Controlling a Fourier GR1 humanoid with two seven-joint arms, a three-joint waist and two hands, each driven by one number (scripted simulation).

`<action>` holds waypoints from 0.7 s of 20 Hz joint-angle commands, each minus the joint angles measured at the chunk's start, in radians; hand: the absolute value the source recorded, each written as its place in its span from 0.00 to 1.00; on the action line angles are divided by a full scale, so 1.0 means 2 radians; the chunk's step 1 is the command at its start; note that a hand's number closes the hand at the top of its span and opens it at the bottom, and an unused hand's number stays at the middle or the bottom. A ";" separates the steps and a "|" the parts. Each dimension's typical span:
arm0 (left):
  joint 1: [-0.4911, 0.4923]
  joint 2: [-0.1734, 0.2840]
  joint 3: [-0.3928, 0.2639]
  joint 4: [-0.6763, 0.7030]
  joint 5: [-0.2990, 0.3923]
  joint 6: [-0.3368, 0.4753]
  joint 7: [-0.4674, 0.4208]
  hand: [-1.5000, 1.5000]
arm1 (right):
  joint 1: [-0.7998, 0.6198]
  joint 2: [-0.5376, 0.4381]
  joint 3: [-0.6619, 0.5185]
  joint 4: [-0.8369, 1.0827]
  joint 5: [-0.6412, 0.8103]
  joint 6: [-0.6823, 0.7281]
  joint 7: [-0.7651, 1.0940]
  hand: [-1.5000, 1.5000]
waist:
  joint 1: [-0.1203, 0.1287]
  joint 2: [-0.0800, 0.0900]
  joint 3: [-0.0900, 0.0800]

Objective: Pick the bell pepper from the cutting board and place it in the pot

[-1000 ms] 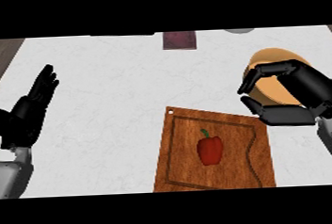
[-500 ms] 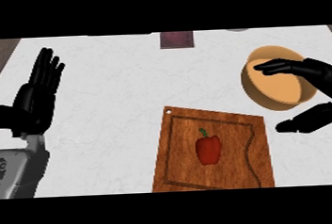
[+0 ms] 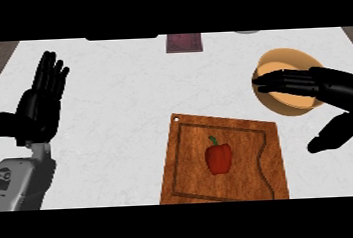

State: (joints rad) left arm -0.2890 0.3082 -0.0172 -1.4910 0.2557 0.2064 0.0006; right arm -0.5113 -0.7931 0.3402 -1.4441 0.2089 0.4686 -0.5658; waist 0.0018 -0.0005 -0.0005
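- Landmark: wooden cutting board (image 3: 224, 160), lying flat on the pale marbled counter (image 3: 134, 93), with a shallow groove running inside its rim and a small hole at its far-left corner.
- Bell pepper (image 3: 219, 158): red, green stem pointing away from the robot, lying near the middle of the board, inside the groove. Nothing touches it.
- Pot (image 3: 287, 86): tan, round, seen from above as an open bowl shape; sits on the counter beyond the board's far-right corner, apart from the board.
- Right hand (image 3: 311, 83): off the board's right side, at about the level of its far edge. Fingers straight, close together and reaching leftward across the pot's opening; thumb hangs down separately just right of the board's upper right edge. Hand is wide open, holds nothing. Whether the fingers touch the pot's rim or hover above it cannot be told from this view.
- Left hand (image 3: 40, 104): well to the left of the board, fingers straight and pointing up, palm flat, resting; holds nothing. Grey forearm (image 3: 16, 180) below it, near the view's lower left.
- Dark reddish square object (image 3: 185, 42): on the counter well beyond the board's far edge; its kind cannot be told.
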 commanded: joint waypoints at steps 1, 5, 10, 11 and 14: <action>-0.003 0.008 0.017 -0.001 0.010 -0.016 0.004 0.50 | -0.012 0.018 0.025 -0.029 0.045 0.019 0.052 0.00 | 0.001 0.000 0.000; 0.004 0.007 0.007 -0.070 0.001 0.008 0.057 0.50 | 0.012 0.022 0.038 -0.088 0.069 0.036 0.111 0.00 | 0.001 -0.003 0.000; 0.010 -0.001 0.018 -0.030 -0.007 -0.011 0.025 0.50 | 0.023 0.060 0.039 -0.116 0.084 0.080 0.190 0.00 | -0.001 -0.001 0.000; 0.012 -0.026 -0.006 -0.010 -0.033 0.005 0.001 0.50 | 0.016 0.095 0.061 -0.085 0.110 0.058 0.205 0.00 | 0.000 0.000 0.000; -0.013 -0.025 0.005 -0.032 -0.033 0.016 0.042 0.50 | 0.040 0.109 0.056 -0.104 0.120 0.081 0.211 0.00 | -0.002 0.000 0.000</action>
State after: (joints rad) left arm -0.2923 0.2802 -0.0009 -1.5319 0.2151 0.2072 0.0416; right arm -0.4774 -0.6263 0.4338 -1.6195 0.4032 0.6064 -0.2044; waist 0.0005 -0.0009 -0.0004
